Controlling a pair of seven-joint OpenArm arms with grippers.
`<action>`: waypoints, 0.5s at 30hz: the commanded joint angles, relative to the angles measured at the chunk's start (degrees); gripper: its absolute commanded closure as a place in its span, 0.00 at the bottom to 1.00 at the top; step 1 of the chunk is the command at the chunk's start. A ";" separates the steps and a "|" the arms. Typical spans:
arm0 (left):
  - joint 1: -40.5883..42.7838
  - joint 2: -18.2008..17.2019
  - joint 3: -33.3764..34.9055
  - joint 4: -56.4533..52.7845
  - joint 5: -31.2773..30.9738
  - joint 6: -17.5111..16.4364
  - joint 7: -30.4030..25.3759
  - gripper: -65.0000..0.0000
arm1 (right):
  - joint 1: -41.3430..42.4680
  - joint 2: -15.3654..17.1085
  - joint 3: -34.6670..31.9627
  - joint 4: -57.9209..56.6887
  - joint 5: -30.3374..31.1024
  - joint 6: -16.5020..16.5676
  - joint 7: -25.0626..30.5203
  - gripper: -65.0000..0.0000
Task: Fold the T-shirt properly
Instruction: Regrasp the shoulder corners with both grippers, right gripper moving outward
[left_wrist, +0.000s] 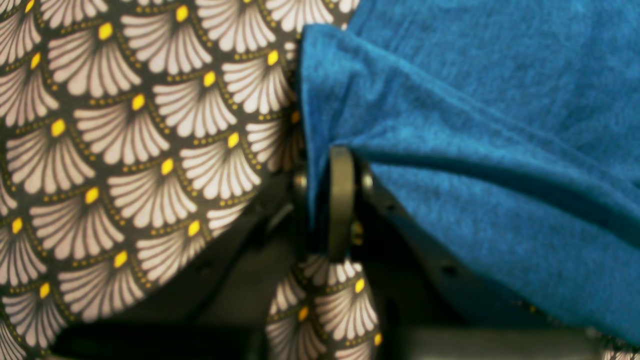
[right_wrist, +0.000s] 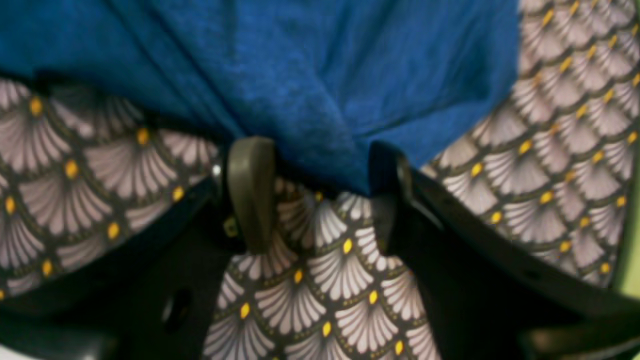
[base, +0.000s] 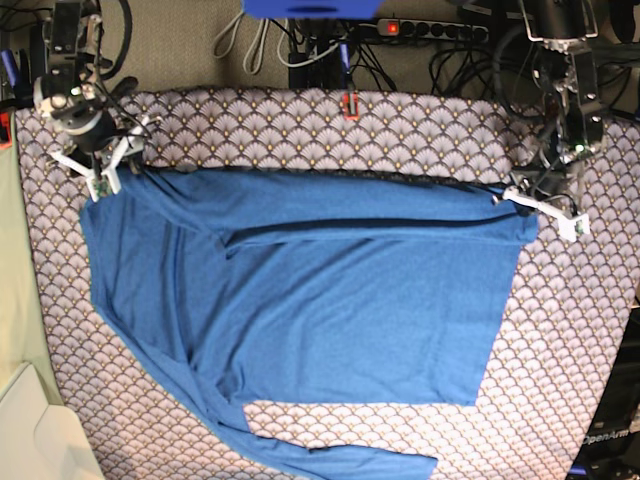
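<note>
The shirt (base: 300, 310) lies spread on the tablecloth (base: 560, 330). The wrist views show the grips: the left gripper (left_wrist: 334, 200) pinches a shirt edge between closed jaws; the right gripper (right_wrist: 320, 170) stands half open, a fold between its jaws. Cables (base: 450, 50) lie beyond the table.

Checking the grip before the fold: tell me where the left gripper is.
In the base view the left gripper sits at the right, pinching the T-shirt's top right corner above the tablecloth.

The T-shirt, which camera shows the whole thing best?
The base view: it shows the whole T-shirt spread on the tablecloth. The left wrist view shows only an edge pinched in the left gripper; the right wrist view only a fold between the right gripper fingers.
</note>
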 joint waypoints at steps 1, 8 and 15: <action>-0.08 -0.54 -0.16 0.19 0.71 0.51 1.10 1.00 | 0.54 1.04 0.41 0.86 0.30 0.15 1.27 0.52; -0.08 -0.63 -0.16 0.19 0.71 0.51 1.10 1.00 | 2.83 2.45 0.06 -0.73 0.30 0.15 1.27 0.52; -0.08 -1.42 0.01 0.19 0.71 0.51 1.10 1.00 | 4.06 3.85 -1.35 -4.51 0.30 0.24 1.27 0.54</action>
